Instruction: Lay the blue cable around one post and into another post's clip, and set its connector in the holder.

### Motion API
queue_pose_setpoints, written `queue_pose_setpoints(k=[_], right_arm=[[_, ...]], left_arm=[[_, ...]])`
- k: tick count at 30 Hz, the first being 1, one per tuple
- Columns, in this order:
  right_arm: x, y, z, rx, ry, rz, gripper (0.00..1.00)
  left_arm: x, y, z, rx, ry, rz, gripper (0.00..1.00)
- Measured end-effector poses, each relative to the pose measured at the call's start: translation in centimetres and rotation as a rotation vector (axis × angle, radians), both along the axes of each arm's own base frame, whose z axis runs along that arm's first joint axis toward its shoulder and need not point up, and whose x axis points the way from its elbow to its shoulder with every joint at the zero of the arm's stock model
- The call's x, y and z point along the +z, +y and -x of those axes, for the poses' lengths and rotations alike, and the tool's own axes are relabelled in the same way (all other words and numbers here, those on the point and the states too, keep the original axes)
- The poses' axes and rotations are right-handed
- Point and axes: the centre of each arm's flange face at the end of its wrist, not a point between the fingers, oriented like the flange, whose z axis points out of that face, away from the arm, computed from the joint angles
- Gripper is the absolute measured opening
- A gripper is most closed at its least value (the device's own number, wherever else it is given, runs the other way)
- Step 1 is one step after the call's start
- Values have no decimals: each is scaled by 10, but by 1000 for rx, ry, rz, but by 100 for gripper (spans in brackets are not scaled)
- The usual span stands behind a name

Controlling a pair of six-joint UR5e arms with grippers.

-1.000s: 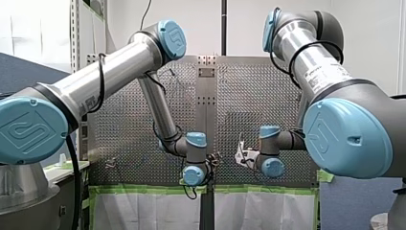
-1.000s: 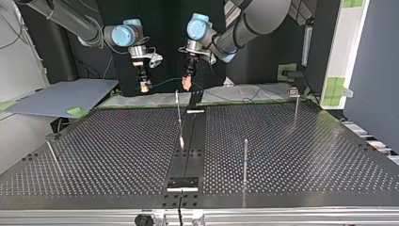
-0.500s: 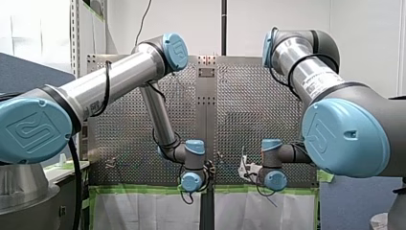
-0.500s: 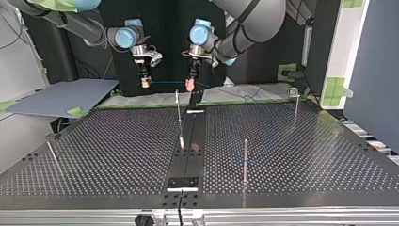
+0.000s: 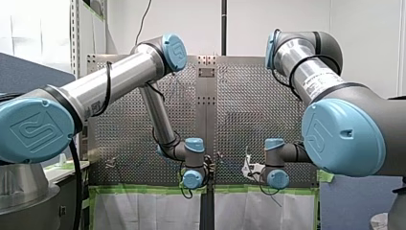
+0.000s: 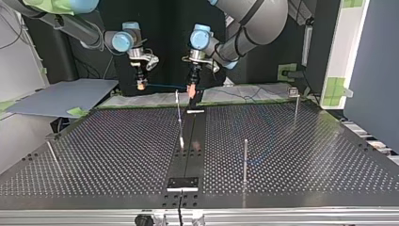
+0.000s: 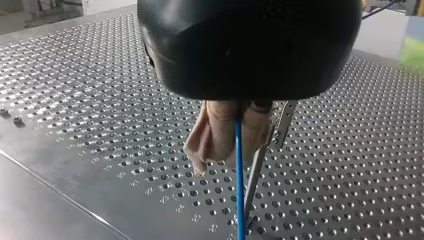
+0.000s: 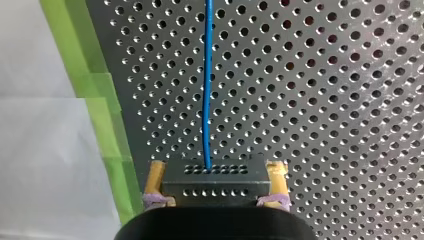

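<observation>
Two grippers share the blue cable (image 6: 164,86). My left gripper (image 7: 234,150) has its beige pads (image 7: 212,137) pressed together on the cable, which leaves them and runs sideways, almost level, to my right gripper. My right gripper (image 8: 216,172) is closed with its yellow pads (image 8: 156,175) on the dark connector (image 8: 215,192), one pad on each side. The cable goes out of the connector's front face, away from the gripper.

In the top view the free stretch of cable hangs between the two grippers, almost level. Its long axis runs from the view's left to its right, above the far edge of the table. A thin post (image 6: 179,117) stands on the table just beside my left gripper, a little toward the camera, so my left arm is the nearer one to it. In the left wrist view a post rises close beside the pads, with a small metal piece at its top.

I judge that the cable is not yet around any post, and that the coming move depends on bringing it to the correct side of this one. Both wrists point down and the grippers hang vertical.
</observation>
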Motion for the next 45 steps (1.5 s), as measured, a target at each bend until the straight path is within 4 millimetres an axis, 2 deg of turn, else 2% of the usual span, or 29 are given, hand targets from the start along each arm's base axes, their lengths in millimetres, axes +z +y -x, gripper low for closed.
queue_pose_setpoints(k=[9, 19, 35, 45], right_arm=[[9, -20, -4, -12, -5, 10, 0], [21, -41, -11, -17, 2, 13, 0], [22, -44, -9, -17, 25, 21, 0], [23, -46, -9, -14, 24, 30, 0]], left_arm=[[1, 3, -3, 46, -11, -75, 7], [8, -9, -7, 59, -33, -129, 7], [6, -4, -10, 79, -16, -193, 7], [10, -3, -20, 79, -15, -200, 7]])
